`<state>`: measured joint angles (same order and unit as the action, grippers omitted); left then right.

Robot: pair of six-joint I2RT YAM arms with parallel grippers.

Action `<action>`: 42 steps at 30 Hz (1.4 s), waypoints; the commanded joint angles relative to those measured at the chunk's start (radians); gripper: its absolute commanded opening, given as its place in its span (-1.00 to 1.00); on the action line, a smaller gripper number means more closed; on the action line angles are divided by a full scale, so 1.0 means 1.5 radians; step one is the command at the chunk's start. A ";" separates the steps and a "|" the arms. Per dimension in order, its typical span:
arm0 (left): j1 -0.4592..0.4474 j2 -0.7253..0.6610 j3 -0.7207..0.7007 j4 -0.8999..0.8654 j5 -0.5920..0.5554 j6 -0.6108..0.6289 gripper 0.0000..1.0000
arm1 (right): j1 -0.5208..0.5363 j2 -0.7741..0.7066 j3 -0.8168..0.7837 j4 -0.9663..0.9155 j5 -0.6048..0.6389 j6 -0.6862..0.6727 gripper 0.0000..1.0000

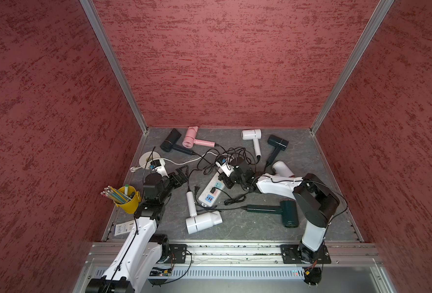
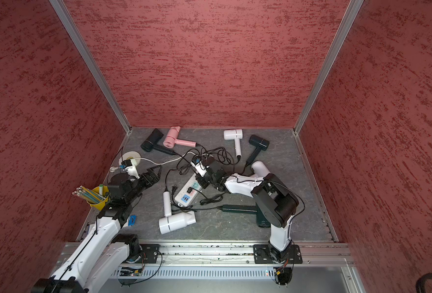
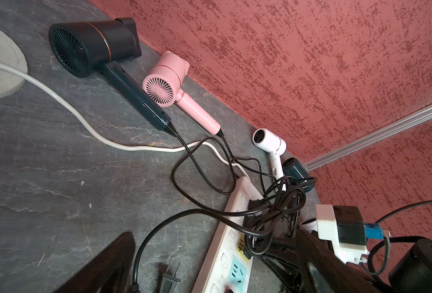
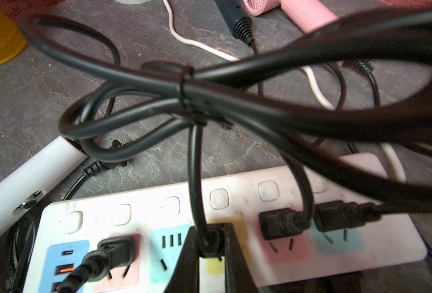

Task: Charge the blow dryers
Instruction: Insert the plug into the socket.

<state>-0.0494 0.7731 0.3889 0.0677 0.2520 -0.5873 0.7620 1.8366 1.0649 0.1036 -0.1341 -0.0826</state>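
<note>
Right end effector pinched narrow on a plug, seating it in the power strip, likely to power a dryer. Left end effector wide, idle. Blow dryers scattered on the bench around the strip.

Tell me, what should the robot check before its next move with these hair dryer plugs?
1. Right claw grips the black plug at the yellow socket: ok.
2. Plug fully seated: cannot tell, the claw covers it.
3. Left claw open and empty: ok.
4. Spare socket on the power strip: ok, the light blue socket beside is empty.
5. All plugs in: not ok, a loose plug lies on the table.
</note>
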 commanded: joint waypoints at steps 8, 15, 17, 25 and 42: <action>0.005 -0.001 -0.009 0.007 0.003 0.005 0.99 | 0.002 0.006 0.017 0.004 0.045 -0.004 -1.00; 0.005 -0.003 -0.008 0.006 0.002 0.004 0.99 | 0.002 0.025 0.017 -0.001 0.068 -0.008 -1.00; 0.005 -0.002 -0.008 0.006 0.003 0.004 0.99 | 0.002 0.025 0.016 -0.002 0.062 -0.007 -1.00; 0.004 -0.002 -0.009 0.005 0.001 0.006 0.99 | 0.003 0.045 0.003 -0.030 0.002 0.002 -1.00; 0.004 0.001 -0.010 0.009 0.003 0.003 0.99 | 0.002 0.093 0.005 -0.099 0.020 0.002 -1.00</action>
<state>-0.0494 0.7734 0.3889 0.0677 0.2531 -0.5873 0.7631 1.8950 1.1038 0.1055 -0.1093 -0.0860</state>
